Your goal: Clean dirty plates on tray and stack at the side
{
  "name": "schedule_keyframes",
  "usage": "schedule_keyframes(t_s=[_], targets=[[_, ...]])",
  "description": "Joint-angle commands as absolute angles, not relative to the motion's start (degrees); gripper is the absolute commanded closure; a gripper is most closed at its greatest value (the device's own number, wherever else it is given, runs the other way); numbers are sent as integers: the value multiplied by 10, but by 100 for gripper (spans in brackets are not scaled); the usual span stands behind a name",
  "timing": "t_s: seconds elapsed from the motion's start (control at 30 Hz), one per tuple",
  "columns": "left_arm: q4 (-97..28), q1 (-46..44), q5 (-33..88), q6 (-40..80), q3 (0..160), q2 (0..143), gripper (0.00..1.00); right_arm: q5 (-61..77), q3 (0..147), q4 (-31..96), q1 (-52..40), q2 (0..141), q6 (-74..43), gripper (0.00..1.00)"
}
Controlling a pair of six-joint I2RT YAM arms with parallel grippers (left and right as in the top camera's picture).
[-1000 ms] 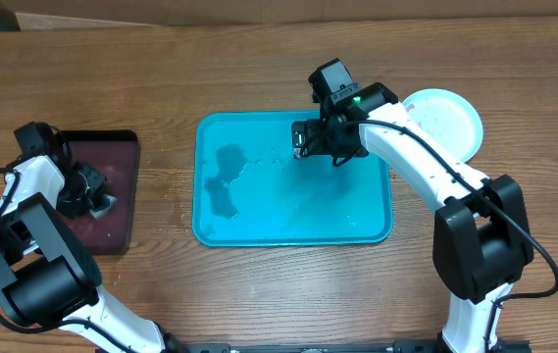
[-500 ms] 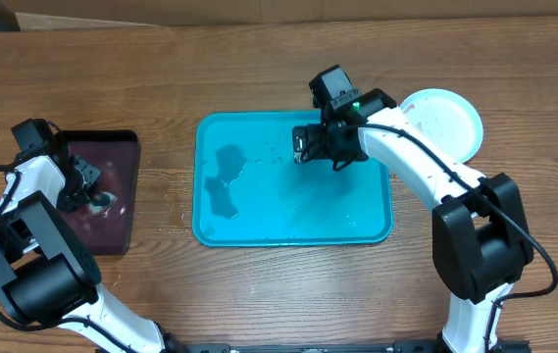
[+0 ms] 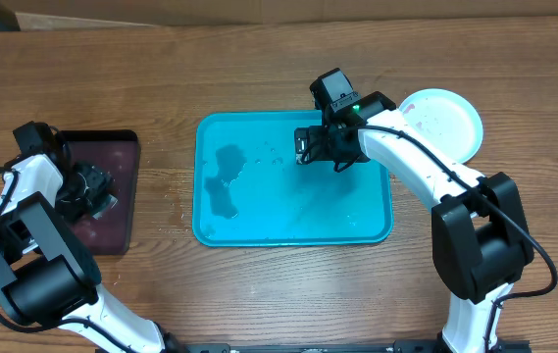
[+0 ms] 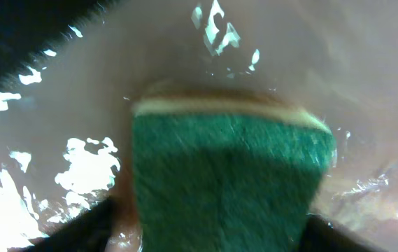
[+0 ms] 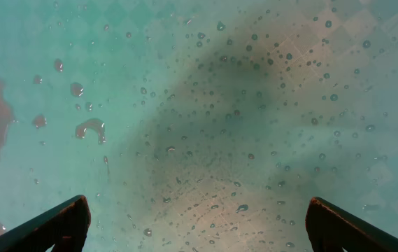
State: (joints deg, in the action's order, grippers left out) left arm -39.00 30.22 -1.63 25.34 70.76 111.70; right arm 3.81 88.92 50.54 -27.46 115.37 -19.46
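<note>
The tray (image 3: 259,230) is set at the middle of the table (image 3: 259,69). It is wet, and a dark puddle (image 3: 225,181) is seen toward its 9 o'clock side. The plates (image 3: 450,123) are found on the table just off the tray's 2 o'clock corner, partly covered by the right arm; how many are piled there cannot be told. The right claw (image 3: 301,145) is held over the tray near its 12 o'clock edge. Its fingers (image 5: 52,224) are spread wide and nothing is held between them. The left claw (image 3: 100,193) is placed over the maroon tray (image 3: 122,147), at 9 o'clock of the tray. A green sponge (image 4: 226,175) is seen between its fingers (image 4: 80,231); whether it is gripped cannot be told.
</note>
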Motion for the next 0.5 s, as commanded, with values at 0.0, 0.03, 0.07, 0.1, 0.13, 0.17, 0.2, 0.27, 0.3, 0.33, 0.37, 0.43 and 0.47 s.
schedule_keyframes(t_s=[0.0, 0.03, 0.07, 0.1, 0.13, 0.17, 0.2, 0.27, 0.3, 0.33, 0.37, 0.43, 0.47], targets=[[-408, 300, 74, 257, 696, 1136, 80, 30, 888, 502, -273, 1150, -195, 0], [-413, 300, 76, 258, 696, 1136, 93, 30, 888, 502, -273, 1150, -194, 1], [-418, 300, 75, 258, 696, 1136, 96, 30, 888, 502, -273, 1150, -191, 1], [-420, 300, 75, 257, 696, 1136, 96, 30, 888, 502, -273, 1150, -188, 1], [-422, 300, 75, 257, 696, 1136, 95, 30, 888, 502, -273, 1150, -183, 2], [-422, 300, 75, 257, 696, 1136, 86, 30, 888, 502, -273, 1150, -179, 3], [-422, 300, 75, 257, 696, 1136, 65, 30, 888, 502, -273, 1150, -179, 3], [-424, 300, 75, 257, 696, 1136, 0, 30, 888, 502, -273, 1150, -179, 3], [-426, 300, 75, 257, 696, 1136, 0, 30, 888, 502, -273, 1150, -179, 3], [-430, 300, 75, 257, 696, 1136, 0, 30, 888, 502, -273, 1150, -179, 3], [-433, 300, 75, 257, 696, 1136, 0, 30, 888, 502, -273, 1150, -179, 3], [-439, 299, 76, 257, 696, 1136, 0, 30, 888, 501, -273, 1150, -179, 3], [-444, 299, 76, 257, 696, 1136, 0, 30, 888, 501, -273, 1150, -179, 3]])
